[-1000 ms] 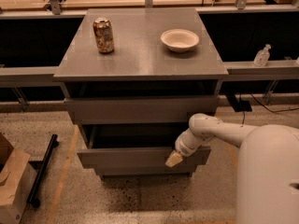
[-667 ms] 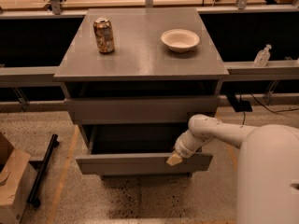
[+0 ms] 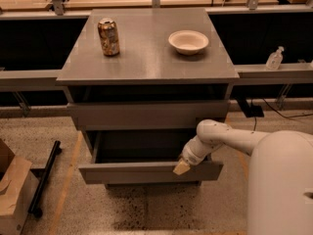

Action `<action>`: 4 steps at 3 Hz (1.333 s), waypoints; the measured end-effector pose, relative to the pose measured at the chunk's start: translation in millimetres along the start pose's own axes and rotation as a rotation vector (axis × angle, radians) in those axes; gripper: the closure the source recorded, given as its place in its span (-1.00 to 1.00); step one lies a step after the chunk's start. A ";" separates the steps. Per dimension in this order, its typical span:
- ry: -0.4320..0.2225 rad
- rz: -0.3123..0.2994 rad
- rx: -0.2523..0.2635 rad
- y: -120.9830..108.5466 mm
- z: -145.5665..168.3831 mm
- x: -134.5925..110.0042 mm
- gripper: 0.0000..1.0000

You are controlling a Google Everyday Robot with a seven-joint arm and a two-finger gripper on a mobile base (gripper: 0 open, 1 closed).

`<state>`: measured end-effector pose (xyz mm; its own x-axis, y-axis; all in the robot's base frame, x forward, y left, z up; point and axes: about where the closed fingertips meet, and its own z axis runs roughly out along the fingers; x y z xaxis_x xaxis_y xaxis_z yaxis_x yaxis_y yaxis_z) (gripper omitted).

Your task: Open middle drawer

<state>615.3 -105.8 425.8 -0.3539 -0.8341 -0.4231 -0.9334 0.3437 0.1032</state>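
The grey cabinet [image 3: 146,65] stands in the middle of the camera view. Its middle drawer [image 3: 127,172] is pulled partly out toward me, and the dark inside of its box shows behind the long flat front panel. My gripper [image 3: 182,167] sits at the top edge of that front panel, right of its middle, with its tan tip against the panel. The white arm [image 3: 220,136] reaches in from the lower right. The upper drawer front [image 3: 146,114] sits above it, only slightly out. The lowest drawer is mostly hidden under the open one.
A drink can [image 3: 108,36] and a white bowl [image 3: 188,41] stand on the cabinet top. A cardboard box [image 3: 12,195] and a black bar [image 3: 44,177] lie on the floor at the left. A small bottle [image 3: 274,58] stands on the right ledge. My white body [image 3: 281,185] fills the lower right.
The middle drawer has hardly moved, and my gripper has stayed at its front edge, opening slightly.
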 end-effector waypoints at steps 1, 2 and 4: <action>0.081 0.025 -0.069 23.0 6.3 12.6 -0.54; 0.092 0.032 -0.080 26.9 5.5 14.0 -0.97; 0.151 0.159 -0.219 96.6 9.4 49.9 -1.00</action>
<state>508.1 -110.2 406.2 -0.4861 -0.8376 -0.2493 -0.8504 0.3875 0.3560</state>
